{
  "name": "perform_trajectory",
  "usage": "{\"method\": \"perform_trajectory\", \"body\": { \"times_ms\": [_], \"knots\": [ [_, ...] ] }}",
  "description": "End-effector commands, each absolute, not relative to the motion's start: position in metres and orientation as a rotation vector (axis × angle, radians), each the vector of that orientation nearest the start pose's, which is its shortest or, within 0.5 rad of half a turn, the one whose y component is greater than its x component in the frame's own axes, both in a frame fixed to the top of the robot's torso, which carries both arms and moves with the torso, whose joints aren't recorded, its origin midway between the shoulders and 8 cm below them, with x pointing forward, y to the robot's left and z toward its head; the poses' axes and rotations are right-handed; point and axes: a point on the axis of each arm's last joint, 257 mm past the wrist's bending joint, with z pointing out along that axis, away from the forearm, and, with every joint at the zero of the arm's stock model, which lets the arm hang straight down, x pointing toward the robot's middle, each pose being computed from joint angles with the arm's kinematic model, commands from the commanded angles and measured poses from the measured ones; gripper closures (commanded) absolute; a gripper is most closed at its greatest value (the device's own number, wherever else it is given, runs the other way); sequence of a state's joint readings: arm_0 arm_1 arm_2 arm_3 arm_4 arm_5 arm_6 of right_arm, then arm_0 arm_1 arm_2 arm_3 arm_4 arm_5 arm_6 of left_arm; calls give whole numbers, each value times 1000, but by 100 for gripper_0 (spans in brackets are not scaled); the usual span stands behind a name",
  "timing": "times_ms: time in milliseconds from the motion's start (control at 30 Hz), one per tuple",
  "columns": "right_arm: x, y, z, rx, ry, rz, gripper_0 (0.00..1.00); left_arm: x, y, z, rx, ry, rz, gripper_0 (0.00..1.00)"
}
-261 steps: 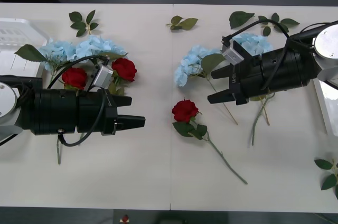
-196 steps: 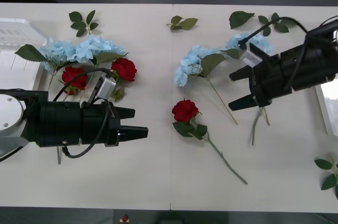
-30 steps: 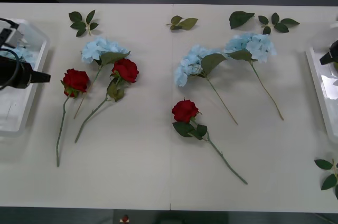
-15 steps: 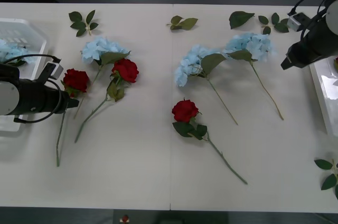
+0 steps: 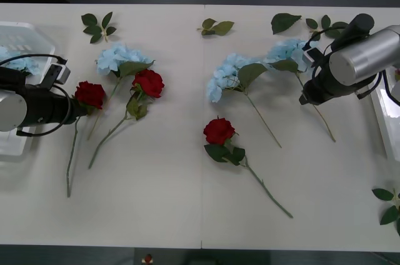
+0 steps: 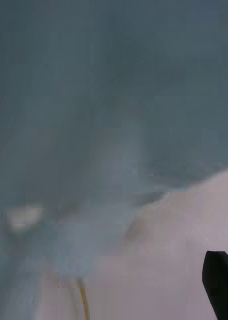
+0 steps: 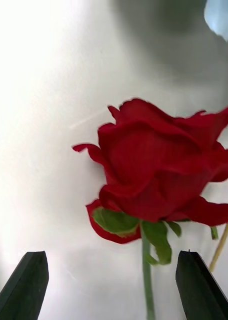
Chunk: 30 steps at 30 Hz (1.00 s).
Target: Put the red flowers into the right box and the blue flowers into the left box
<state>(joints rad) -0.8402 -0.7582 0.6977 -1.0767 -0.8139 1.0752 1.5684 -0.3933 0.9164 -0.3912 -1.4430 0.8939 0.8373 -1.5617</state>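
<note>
At the left edge: my left claw [image 5: 80,112] has come back out from over the left box [image 5: 25,43] and now sits at the left rose [image 5: 89,94].
Left claw state: released; in the wrist view the fingers [image 7: 24,292] stand spread either side of the stem, below the bloom, not yet touching.
Right claw: swung in from the right box [image 5: 382,112] to the right blue flower [image 5: 294,51]; tip near [image 5: 305,99], by the stem. It is open.
Meaning: one blue flower [image 5: 14,59] already lies in the left box, so I judge both arms are starting fresh picks.
Left rose axis: bloom at the far end, stem running near, almost straight toward me, tilting slightly left.
Right blue flower axis: head far, stem slanting near and right.
Left on the surface [image 5: 187,215]: three roses, three blue flowers, loose leaf sprigs [image 5: 97,25].
</note>
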Motion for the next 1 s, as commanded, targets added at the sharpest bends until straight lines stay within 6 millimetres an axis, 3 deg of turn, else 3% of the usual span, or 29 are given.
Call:
{"method": "perform_trajectory", "body": {
  "times_ms": [33, 233, 267, 400, 467, 600, 667, 700, 733, 767, 1000],
  "knots": [
    [599, -313, -283, -471, 2571, -207, 0, 558, 353, -264, 291, 2341, -21, 26],
    [604, -308, -287, -462, 2555, -188, 0, 560, 353, -271, 279, 2344, -13, 27],
    [604, -305, -287, -464, 2554, -184, 5, 561, 352, -272, 278, 2344, -9, 27],
    [604, -303, -289, -469, 2553, -183, 40, 565, 350, -278, 271, 2339, -2, 27],
    [605, -301, -289, -468, 2549, -183, 69, 566, 348, -280, 277, 2338, 1, 27],
    [606, -300, -291, -461, 2545, -178, 98, 567, 343, -281, 279, 2335, -1, 29],
    [608, -299, -292, -453, 2539, -171, 100, 568, 342, -281, 279, 2332, 1, 52],
    [609, -299, -292, -452, 2536, -170, 100, 568, 341, -282, 279, 2333, 2, 76],
    [610, -299, -292, -450, 2533, -168, 100, 568, 340, -282, 278, 2331, 2, 92],
    [610, -299, -291, -450, 2531, -165, 100, 568, 340, -281, 276, 2331, 2, 99],
    [611, -303, -275, -408, 2522, -79, 100, 570, 334, -276, 265, 2322, -25, 100]
  ]
}}
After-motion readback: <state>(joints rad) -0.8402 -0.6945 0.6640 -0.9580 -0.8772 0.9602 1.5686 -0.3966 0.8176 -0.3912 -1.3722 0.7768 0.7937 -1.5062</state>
